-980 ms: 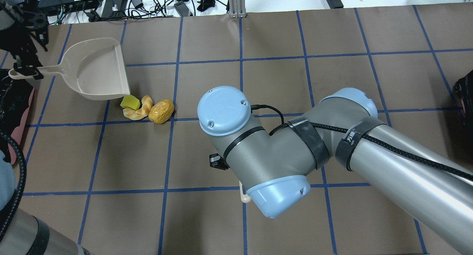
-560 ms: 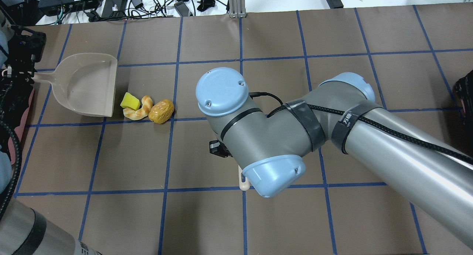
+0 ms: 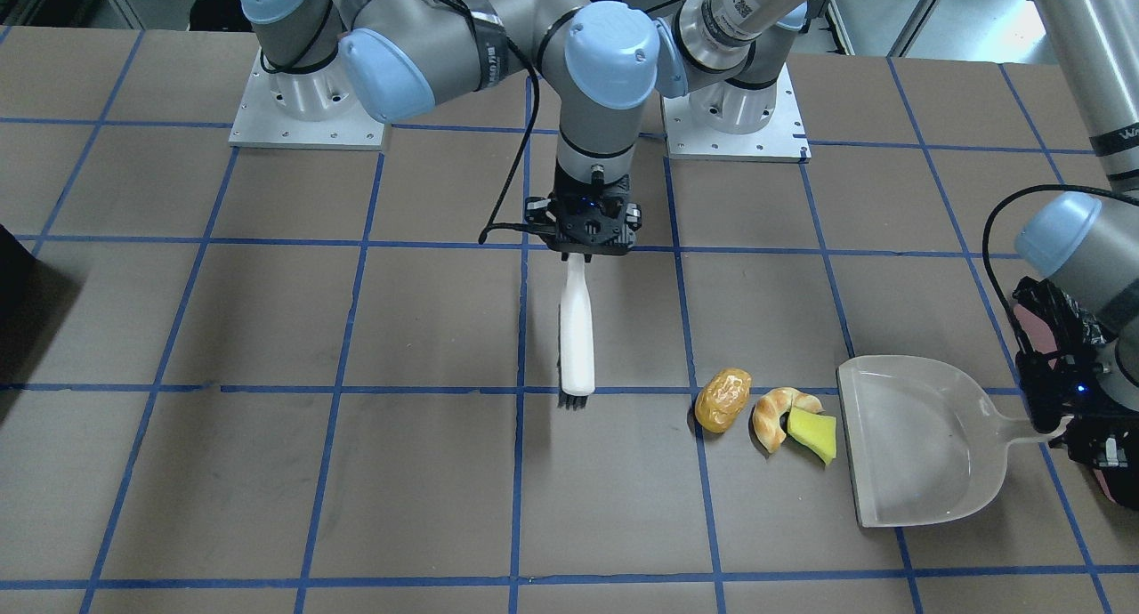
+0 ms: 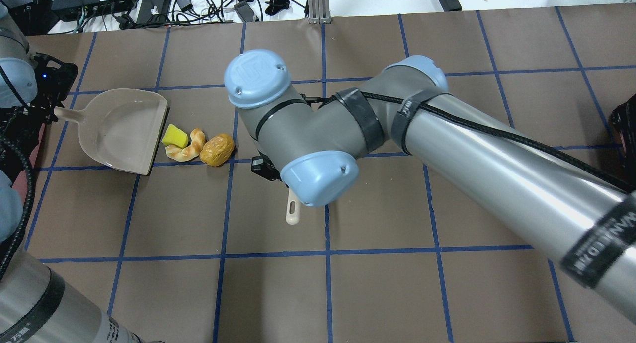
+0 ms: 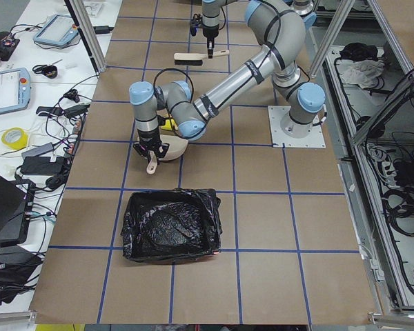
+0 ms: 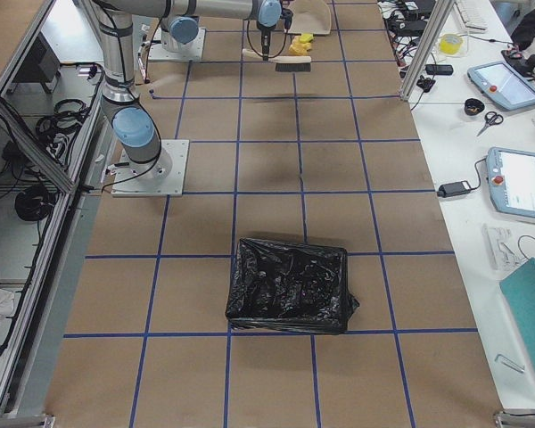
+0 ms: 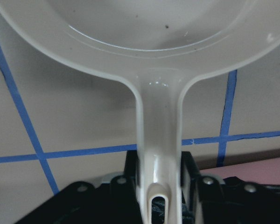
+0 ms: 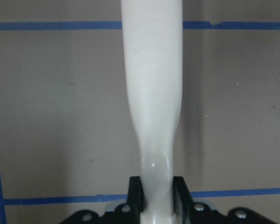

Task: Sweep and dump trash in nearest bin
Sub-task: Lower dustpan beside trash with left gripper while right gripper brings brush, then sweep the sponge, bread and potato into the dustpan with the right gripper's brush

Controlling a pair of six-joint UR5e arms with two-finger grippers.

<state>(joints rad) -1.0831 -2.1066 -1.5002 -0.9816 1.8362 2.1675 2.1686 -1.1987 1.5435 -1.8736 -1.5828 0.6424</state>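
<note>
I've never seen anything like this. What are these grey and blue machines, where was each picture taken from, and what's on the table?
This is a robot with two arms, a right arm and a left arm, bolted to a table; each ends in a two-finger gripper. Four pictures come from fixed cameras: facing the robot, over its shoulders, and at each table end. The two close-ups come from wrist cameras. The right gripper is shut on a white brush. The left gripper is shut on the handle of an empty dustpan. Between brush and dustpan lie an amber lump, a croissant-like piece and a yellow-green sponge wedge. A bin lined with a black bag stands near the dustpan.
</note>
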